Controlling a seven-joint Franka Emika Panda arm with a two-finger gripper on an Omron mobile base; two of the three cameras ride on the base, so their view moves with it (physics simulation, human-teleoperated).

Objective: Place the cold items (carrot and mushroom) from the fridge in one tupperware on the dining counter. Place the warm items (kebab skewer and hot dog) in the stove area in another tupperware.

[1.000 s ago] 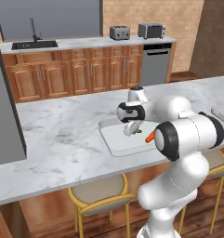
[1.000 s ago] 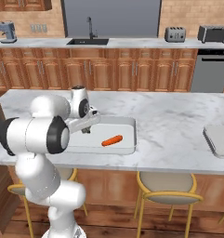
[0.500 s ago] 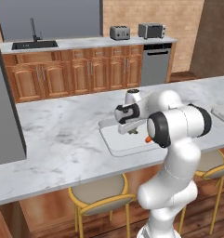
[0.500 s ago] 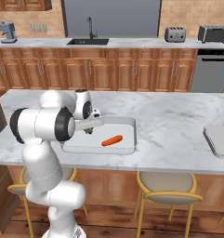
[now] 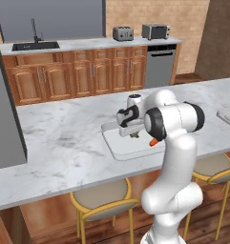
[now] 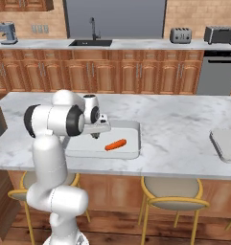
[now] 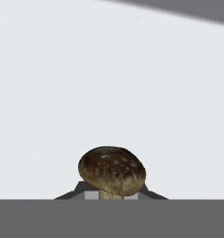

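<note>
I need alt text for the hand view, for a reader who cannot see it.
A brown mushroom is held in the shut pincer, its speckled cap toward the camera, above the pale grey floor of a tupperware.

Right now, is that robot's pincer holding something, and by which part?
Yes. The pincer is shut on the mushroom, gripping its pale stem just under the brown cap, above the tupperware.

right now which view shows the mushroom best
The hand view: the mushroom sits close up, cap and pale stem clear, pinched in the gripper. In both base views it's a tiny dark speck under the hand, over the tupperware.
</note>
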